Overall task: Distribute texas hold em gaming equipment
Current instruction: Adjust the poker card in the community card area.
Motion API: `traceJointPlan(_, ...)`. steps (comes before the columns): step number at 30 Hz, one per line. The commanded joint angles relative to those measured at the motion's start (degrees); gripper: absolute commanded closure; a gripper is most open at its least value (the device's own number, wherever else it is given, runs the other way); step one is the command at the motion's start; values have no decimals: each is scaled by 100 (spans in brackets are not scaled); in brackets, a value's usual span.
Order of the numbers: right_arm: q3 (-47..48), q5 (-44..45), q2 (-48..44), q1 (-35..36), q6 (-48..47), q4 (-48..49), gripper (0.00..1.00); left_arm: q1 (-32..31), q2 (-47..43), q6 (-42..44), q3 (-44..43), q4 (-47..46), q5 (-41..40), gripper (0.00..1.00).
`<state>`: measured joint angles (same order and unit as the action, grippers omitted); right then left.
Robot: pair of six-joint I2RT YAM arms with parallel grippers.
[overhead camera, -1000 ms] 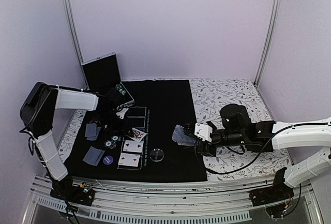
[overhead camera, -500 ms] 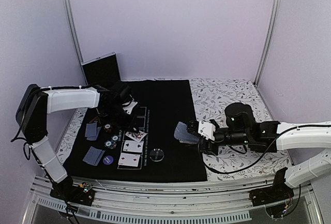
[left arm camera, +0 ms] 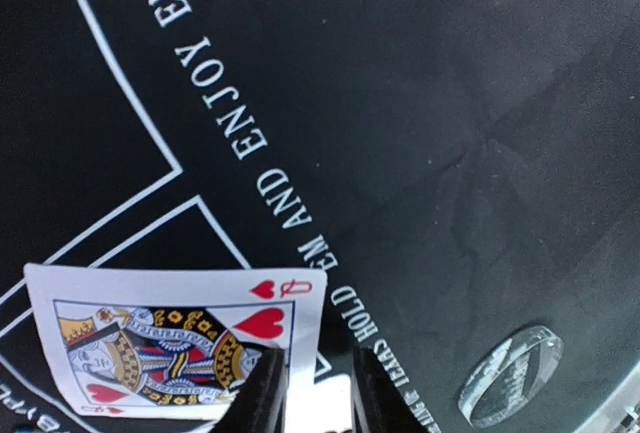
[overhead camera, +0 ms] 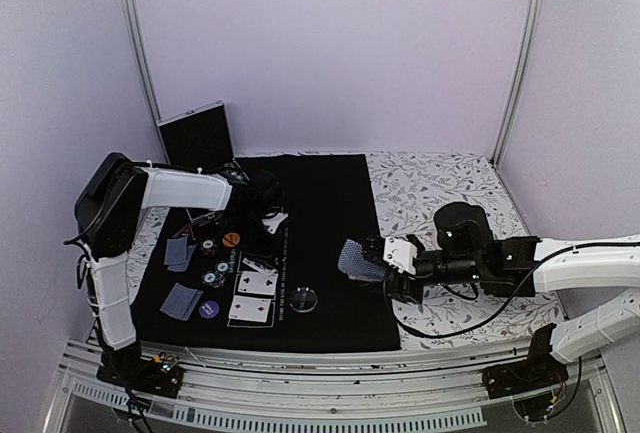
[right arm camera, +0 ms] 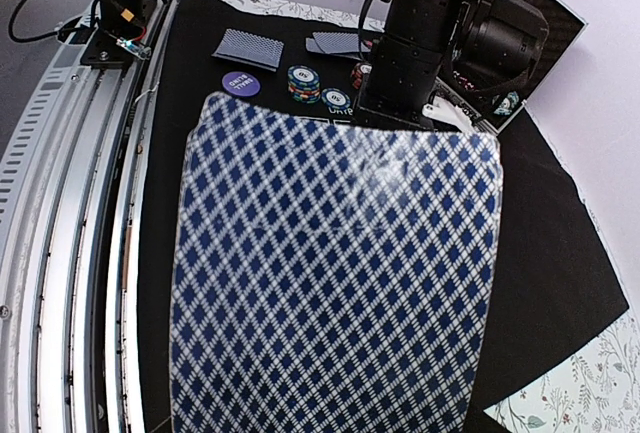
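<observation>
The queen of hearts (left arm camera: 170,338) lies face up on the black mat (left arm camera: 420,123). My left gripper (left arm camera: 318,368) (overhead camera: 268,219) hovers over the card's right edge; its jaws stand narrow with nothing between them. Two more face-up cards (overhead camera: 258,279) lie just nearer. My right gripper (overhead camera: 374,259) holds a blue lattice-backed card (right arm camera: 335,273) (overhead camera: 350,258) above the mat's right side, and the card hides its fingers. The clear disc (left arm camera: 510,375) (overhead camera: 305,300) rests right of the printed text. Face-down cards (overhead camera: 180,251), striped chips (overhead camera: 218,275) and a purple disc (overhead camera: 208,309) sit at the left.
An open black case (overhead camera: 197,138) stands at the mat's far left corner. A floral cloth (overhead camera: 450,193) covers the table right of the mat. The left arm (right arm camera: 430,33) rises behind chip stacks (right arm camera: 303,81) in the right wrist view. Metal rails (overhead camera: 330,378) run along the near edge.
My left gripper has moved right, from beside the case and chips to above the queen, and its jaws have narrowed. The right gripper has barely shifted, and it still holds its card.
</observation>
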<state>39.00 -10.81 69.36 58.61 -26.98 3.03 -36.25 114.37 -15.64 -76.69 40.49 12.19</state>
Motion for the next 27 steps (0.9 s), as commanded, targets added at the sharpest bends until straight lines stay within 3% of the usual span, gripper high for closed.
traceJointPlan(1,-22,52,-61,37,88,201,49,7,150,59,-180,-244,124,76)
traceJointPlan(9,-43,132,-157,34,53,83,49,111,472,-215,-406,-326,-117,76)
traceJointPlan(17,-193,191,-345,34,138,120,49,143,-68,-339,-260,-963,480,74)
traceJointPlan(21,-229,187,-396,36,175,102,48,541,-313,-287,-307,-999,328,74)
traceJointPlan(27,-290,211,-479,35,201,95,49,846,331,-264,-468,-783,-21,77)
